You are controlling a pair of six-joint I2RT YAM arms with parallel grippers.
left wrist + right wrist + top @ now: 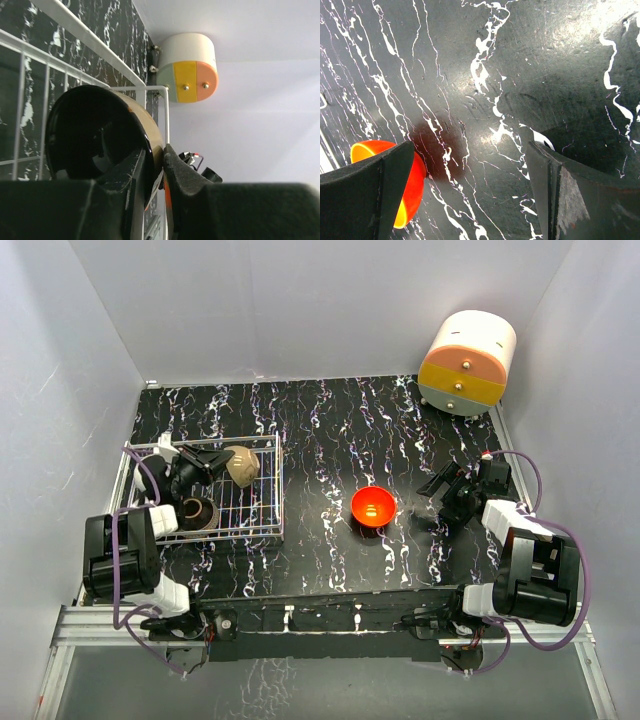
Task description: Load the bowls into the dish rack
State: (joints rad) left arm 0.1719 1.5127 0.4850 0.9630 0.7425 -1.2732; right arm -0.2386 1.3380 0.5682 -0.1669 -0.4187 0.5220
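Observation:
The white wire dish rack point(279, 495) stands at the left of the table. My left gripper point(222, 462) hovers over its far part, shut on the rim of a bowl point(242, 465) that is tan outside and tipped on its side. In the left wrist view this bowl point(90, 130) is glossy black inside, with one finger of the left gripper point(154, 152) inside it and the other against its outer wall. A dark brown bowl point(197, 512) sits in the rack's near part. A red-orange bowl point(373, 507) rests on the table in the middle. My right gripper point(432, 504) stands open to its right, holding nothing. The red-orange bowl point(419, 180) peeks from behind the left finger of the right gripper point(470, 150).
A round cream, yellow and orange drawer cabinet point(467, 362) stands at the far right corner and shows in the left wrist view as the cabinet point(187, 67) beyond the rack's wires point(150, 89). White walls enclose the black marbled table point(330, 430) on three sides.

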